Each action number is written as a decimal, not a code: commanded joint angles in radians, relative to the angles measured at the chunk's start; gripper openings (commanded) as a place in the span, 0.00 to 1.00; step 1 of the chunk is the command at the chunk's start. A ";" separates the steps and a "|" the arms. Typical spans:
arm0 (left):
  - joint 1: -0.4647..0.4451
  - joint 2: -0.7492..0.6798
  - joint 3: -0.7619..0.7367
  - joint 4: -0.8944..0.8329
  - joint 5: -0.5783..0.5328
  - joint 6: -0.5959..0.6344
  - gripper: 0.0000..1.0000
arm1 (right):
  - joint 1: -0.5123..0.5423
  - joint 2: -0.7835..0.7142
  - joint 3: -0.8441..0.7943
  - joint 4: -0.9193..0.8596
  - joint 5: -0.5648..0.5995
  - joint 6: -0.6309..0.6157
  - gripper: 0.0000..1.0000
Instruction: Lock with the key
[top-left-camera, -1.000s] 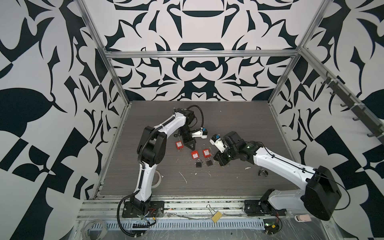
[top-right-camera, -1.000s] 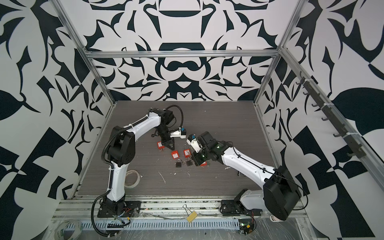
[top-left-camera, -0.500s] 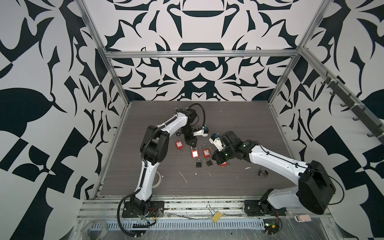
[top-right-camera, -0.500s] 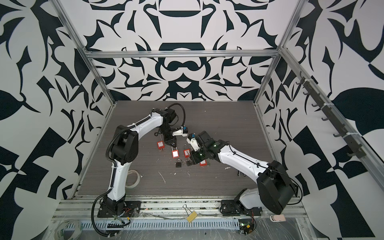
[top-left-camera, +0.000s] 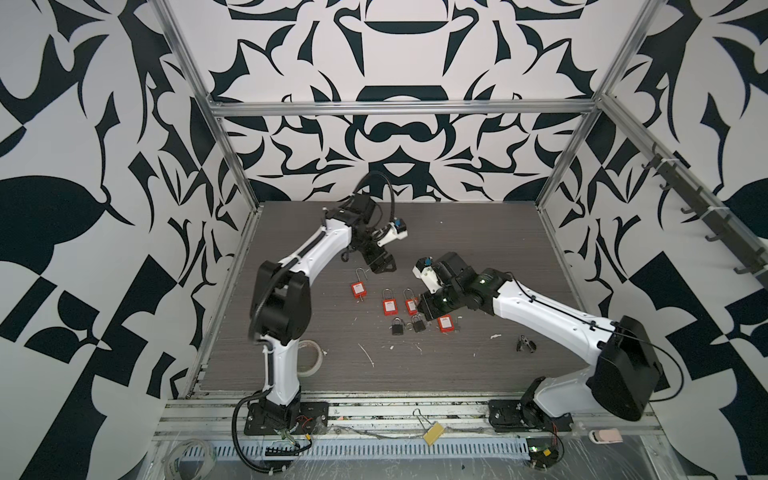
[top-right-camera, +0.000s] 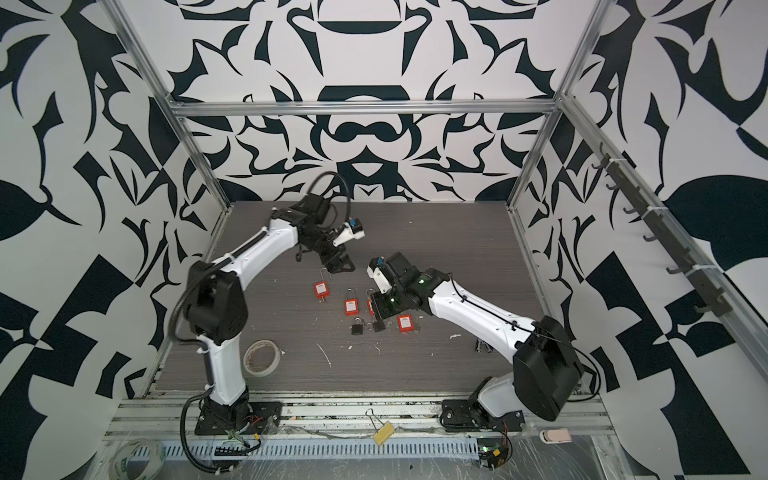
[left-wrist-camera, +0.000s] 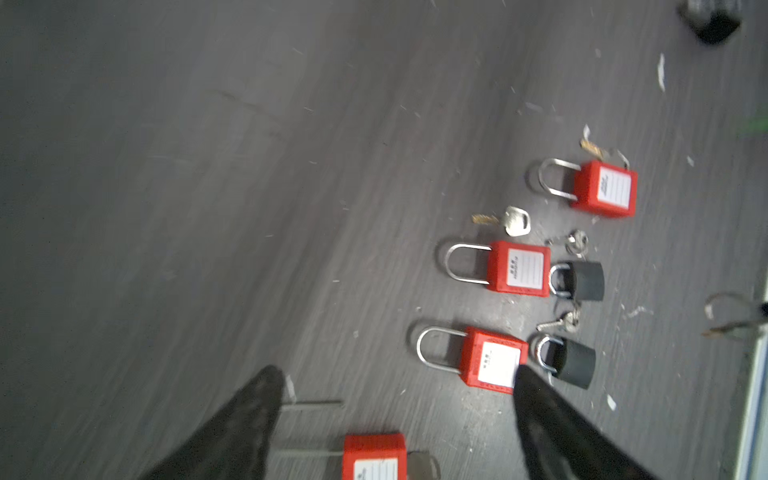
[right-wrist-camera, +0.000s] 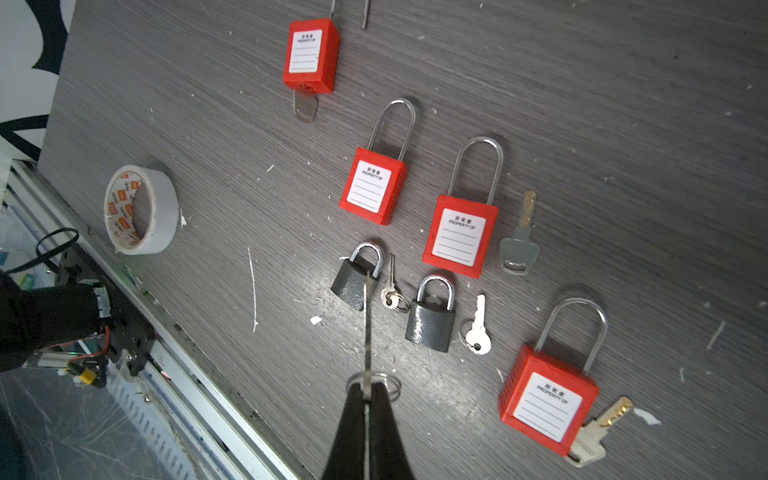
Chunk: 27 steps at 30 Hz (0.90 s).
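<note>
Table (right-wrist-camera: 623, 104): dark wood-grain, matt, scuffed. Red padlocks (right-wrist-camera: 459, 237): smooth plastic bodies, slight sheen, white paper labels, polished metal shackles. Grey padlocks (right-wrist-camera: 430, 324): metal, mottled satin finish. Small key (right-wrist-camera: 366, 324): bright metal. Large key (right-wrist-camera: 519, 247): dull grey metal bow, brass-coloured blade. Tape roll (right-wrist-camera: 164, 208): matt white, paper-like.

I see red padlocks (right-wrist-camera: 374, 191) with white labels and silver shackles, and dark grey padlocks (right-wrist-camera: 430, 328) with no markings. The small key (right-wrist-camera: 367, 332) is silver, and the bigger key (right-wrist-camera: 517, 249) is silver with a brass blade. The table (top-left-camera: 457, 232) is dark grey woodgrain. Toward its eight o'clock the tape roll (right-wrist-camera: 164, 203) is white with orange print. The walls (top-left-camera: 395, 62) are white with black leaf shapes.
</note>
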<state>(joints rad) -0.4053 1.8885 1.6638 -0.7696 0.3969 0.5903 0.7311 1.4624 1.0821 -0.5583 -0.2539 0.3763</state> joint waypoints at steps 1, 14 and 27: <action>0.066 -0.130 -0.136 0.215 0.069 -0.181 0.99 | 0.010 0.071 0.072 -0.033 0.005 0.078 0.00; 0.166 -0.555 -0.592 0.475 -0.224 -0.642 0.99 | 0.014 0.344 0.285 -0.086 0.036 0.101 0.00; 0.204 -0.658 -0.696 0.376 -0.224 -0.716 0.99 | 0.030 0.491 0.415 -0.152 0.095 0.084 0.16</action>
<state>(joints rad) -0.2100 1.2583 0.9916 -0.3534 0.1753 -0.0738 0.7464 1.9820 1.4441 -0.6788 -0.1970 0.4648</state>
